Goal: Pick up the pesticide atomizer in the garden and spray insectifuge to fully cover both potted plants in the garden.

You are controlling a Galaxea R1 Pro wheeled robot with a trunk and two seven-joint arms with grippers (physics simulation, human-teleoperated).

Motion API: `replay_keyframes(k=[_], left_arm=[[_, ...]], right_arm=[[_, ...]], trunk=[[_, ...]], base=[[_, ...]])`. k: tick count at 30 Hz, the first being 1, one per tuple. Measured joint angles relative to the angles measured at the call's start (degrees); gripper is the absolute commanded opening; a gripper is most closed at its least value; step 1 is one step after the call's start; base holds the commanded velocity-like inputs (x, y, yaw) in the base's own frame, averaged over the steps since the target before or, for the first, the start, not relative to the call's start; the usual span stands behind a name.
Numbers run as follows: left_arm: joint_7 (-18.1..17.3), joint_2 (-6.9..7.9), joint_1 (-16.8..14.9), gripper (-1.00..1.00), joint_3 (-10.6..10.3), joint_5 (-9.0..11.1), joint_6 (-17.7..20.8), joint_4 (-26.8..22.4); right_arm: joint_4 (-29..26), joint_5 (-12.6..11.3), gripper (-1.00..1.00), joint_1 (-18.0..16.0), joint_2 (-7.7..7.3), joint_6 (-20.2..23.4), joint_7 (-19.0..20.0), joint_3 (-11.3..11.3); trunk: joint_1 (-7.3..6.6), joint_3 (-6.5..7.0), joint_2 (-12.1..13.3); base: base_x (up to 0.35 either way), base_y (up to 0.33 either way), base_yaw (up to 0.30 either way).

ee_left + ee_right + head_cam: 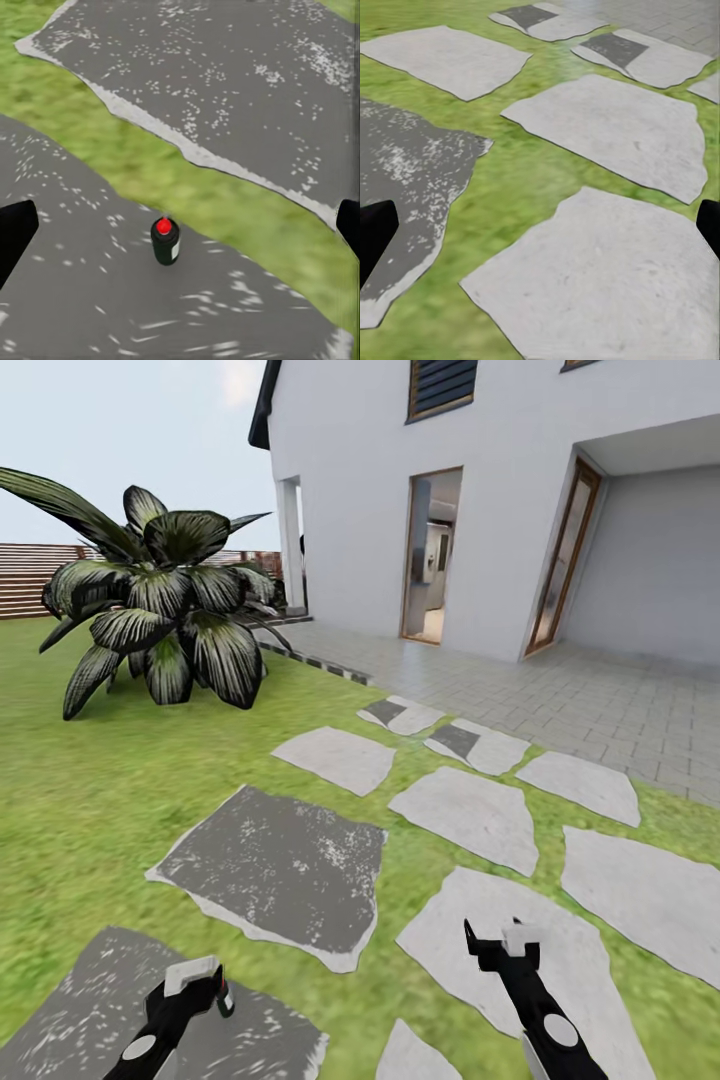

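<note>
Upright, pesticide atomizer (165, 241) stood on a dark paving stone (90, 300) near its grass edge; left gripper (180, 229) and right gripper (540, 232) both spread open, empty.

The left gripper (205, 985) hid most of a small bottle (226, 997); the house (480, 490) was cropped at the head view's top edge.

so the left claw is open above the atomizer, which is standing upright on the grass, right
Not quite. The left claw is open above the pesticide atomizer, and the bottle does stand upright, but it sits on a dark grey paving stone, not on the grass. The left wrist view shows the grass strip running past it, apart from the bottle.
</note>
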Motion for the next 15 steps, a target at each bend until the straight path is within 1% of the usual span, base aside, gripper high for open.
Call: replay_keyframes(k=[12, 15], left_arm=[[0.00, -0.05, 0.00, 1.00, 0.08, 0.00, -0.05, 0.00], [-0.02, -0.05, 0.00, 1.00, 0.07, 0.00, -0.12, 0.00]], right_arm=[[-0.01, -0.10, 1.00, 0.00, 0.08, -0.03, -0.29, -0.08], [-0.16, -0.13, 1.00, 0.00, 0.07, -0.06, -0.31, -0.12]], trunk=[[0.00, 0.00, 0.00], [0.01, 0.00, 0.00]], base=[[0.244, -0.170, 0.000], [0.151, -0.101, 0.000]])
